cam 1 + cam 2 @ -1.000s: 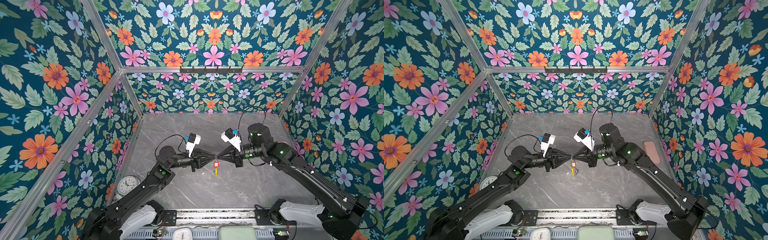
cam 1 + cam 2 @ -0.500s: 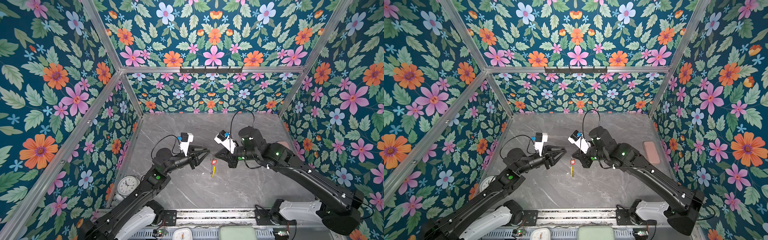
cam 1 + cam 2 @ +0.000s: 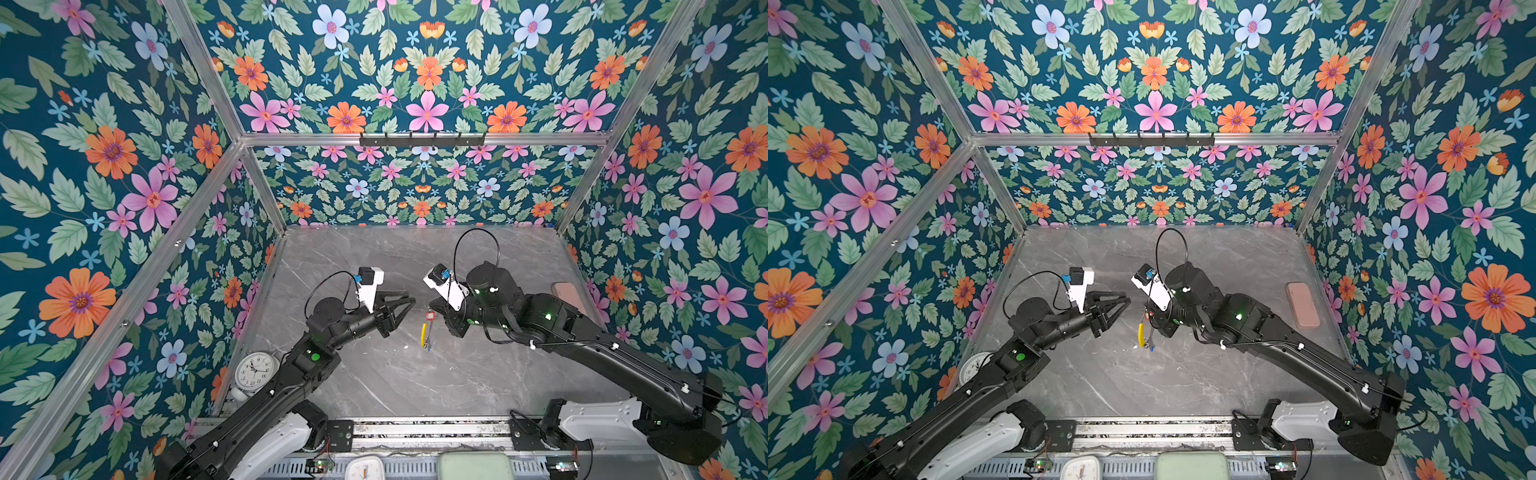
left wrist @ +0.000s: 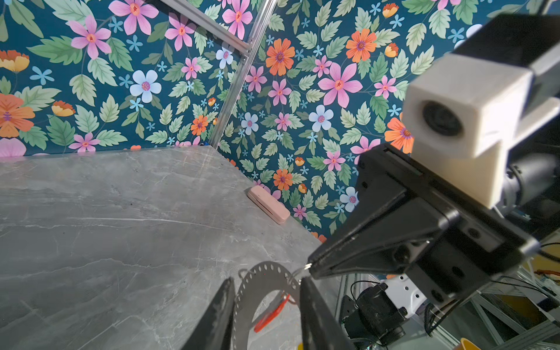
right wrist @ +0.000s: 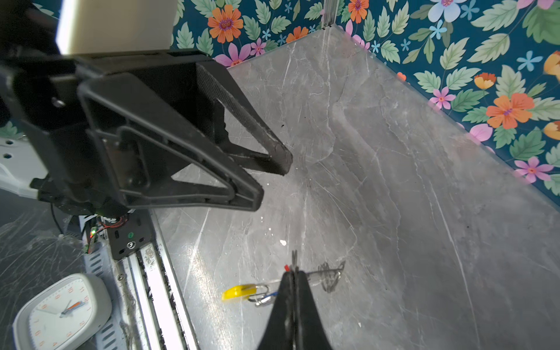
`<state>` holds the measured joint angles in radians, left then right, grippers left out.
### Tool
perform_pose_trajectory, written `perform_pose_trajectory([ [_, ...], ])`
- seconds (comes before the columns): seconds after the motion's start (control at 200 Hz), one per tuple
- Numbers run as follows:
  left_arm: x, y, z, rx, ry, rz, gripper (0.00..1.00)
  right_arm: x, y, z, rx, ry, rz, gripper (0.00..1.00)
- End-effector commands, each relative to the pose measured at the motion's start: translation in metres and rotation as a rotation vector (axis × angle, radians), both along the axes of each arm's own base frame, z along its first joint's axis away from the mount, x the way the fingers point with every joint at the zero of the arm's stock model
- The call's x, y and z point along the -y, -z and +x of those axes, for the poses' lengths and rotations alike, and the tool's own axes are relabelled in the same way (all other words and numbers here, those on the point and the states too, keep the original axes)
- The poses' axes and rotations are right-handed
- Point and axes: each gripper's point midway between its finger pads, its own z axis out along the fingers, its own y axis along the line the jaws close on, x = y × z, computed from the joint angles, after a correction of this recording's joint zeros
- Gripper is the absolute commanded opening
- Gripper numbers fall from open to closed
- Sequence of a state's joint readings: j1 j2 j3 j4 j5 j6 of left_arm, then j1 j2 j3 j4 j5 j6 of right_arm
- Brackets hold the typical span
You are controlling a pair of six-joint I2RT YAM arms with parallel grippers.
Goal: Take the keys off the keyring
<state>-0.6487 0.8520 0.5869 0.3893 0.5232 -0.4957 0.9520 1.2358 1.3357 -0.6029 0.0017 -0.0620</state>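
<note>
Your right gripper [image 5: 292,277] has its jaws clenched flat together on the top edge of the keyring [image 4: 260,281]. The left wrist view shows the tip meeting a small silver loop at the rim, but you cannot tell whether it pinches the loop or the hoop itself. The keyring hangs from that pinch over the middle of the grey table [image 3: 415,382], edge-on in both top views, with its yellow section [image 3: 1141,334] low on the side facing the left arm. The red-tagged key [image 4: 271,312] dangles inside the hoop's arc. A small streak of blue [image 5: 272,293] shows beside the yellow section, too small to make out as a key.

Your left gripper [image 3: 409,302] has its jaws released and empty. It sits near the keyring and level with its top, clearly apart from it. In the left wrist view you see the hoop framed in the gap between the two fingers [image 4: 224,315], not touched by them.

Behind the jaws, your right wrist bends down and across toward the middle. Its forearm runs back to the near-right base. Your left forearm reaches from the near-left base toward the middle, the wrist roughly level and pointing at the right gripper. A round white clock [image 3: 254,370] stands beside the left arm's elbow.
</note>
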Motion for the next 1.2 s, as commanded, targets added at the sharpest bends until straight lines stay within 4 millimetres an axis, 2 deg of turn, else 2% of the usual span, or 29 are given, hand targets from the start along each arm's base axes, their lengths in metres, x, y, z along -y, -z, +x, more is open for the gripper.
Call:
perform_pose_trajectory([
  [0.0,0.002,-0.005,-0.003,0.031,0.022,-0.01,0.38,0.002,-0.007,0.01,0.064,0.04,-0.004,0.0],
  [0.485,0.006,-0.004,-0.004,0.028,0.049,-0.006,0.38,0.004,-0.006,0.011,0.091,0.049,-0.012,0.0],
  [0.56,0.009,-0.004,-0.008,0.036,0.079,-0.007,0.38,0.001,-0.007,0.006,0.085,0.015,-0.001,0.0],
  [0.735,0.015,-0.012,-0.023,0.072,0.18,-0.041,0.38,-0.009,-0.007,-0.023,0.022,-0.184,0.078,0.0],
  [0.92,0.018,-0.02,-0.038,0.101,0.266,-0.074,0.37,0.002,-0.023,-0.028,-0.058,-0.281,0.264,0.0],
  [1.055,0.02,-0.019,-0.04,0.091,0.289,-0.075,0.37,0.004,-0.024,-0.043,-0.089,-0.385,0.308,0.0],
  [1.195,0.025,-0.017,-0.039,0.073,0.316,-0.074,0.37,0.002,-0.022,-0.05,-0.121,-0.434,0.318,0.0],
])
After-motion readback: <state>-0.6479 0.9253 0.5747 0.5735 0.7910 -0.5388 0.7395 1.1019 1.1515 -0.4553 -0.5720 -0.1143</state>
